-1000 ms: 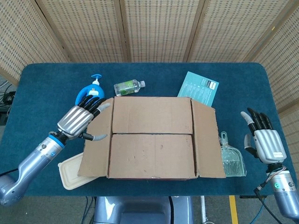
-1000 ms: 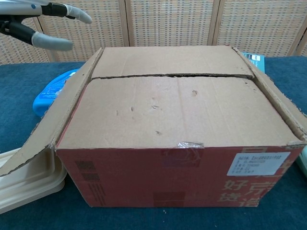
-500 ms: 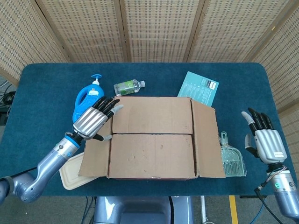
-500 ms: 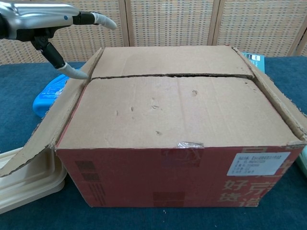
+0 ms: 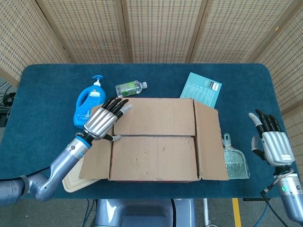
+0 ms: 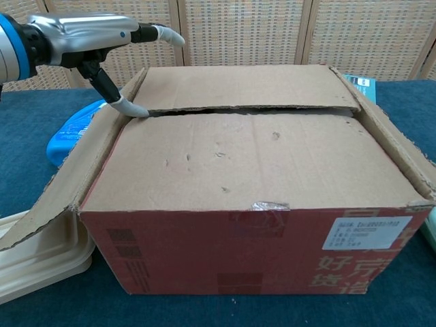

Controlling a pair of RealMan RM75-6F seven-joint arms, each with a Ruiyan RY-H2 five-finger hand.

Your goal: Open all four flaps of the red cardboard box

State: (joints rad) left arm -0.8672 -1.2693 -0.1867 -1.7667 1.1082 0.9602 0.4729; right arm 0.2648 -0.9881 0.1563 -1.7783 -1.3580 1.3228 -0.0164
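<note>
The red box (image 5: 154,141) sat at the middle of the blue table (image 5: 42,85), its two long flaps lying flat across the top and meeting at a seam. The left side flap (image 5: 97,151) sloped outward and down; the right side flap (image 5: 210,144) also stood out past the box. From the head view the red sides barely showed; the chest view showed the red front with a white label (image 6: 370,234).

The left hand (image 5: 103,120) was over the box's left end, fingers apart and stretched toward the far flap (image 5: 154,116), holding nothing. In the chest view its thumb (image 6: 126,105) reached down to the left end of the seam, its tip touching the cardboard there; whether it had slipped under an edge could not be told.

The right hand (image 5: 272,144) hung well apart from the box near the table's right edge, fingers spread, holding nothing; the chest view did not show it.

A blue bottle (image 5: 89,104), a small clear bottle (image 5: 129,88) and a teal booklet (image 5: 202,89) lay behind the box, the booklet partly hidden by it. A clear dustpan (image 5: 235,162) lay to its right. A beige container (image 6: 37,252) was partly covered by the left side flap.
</note>
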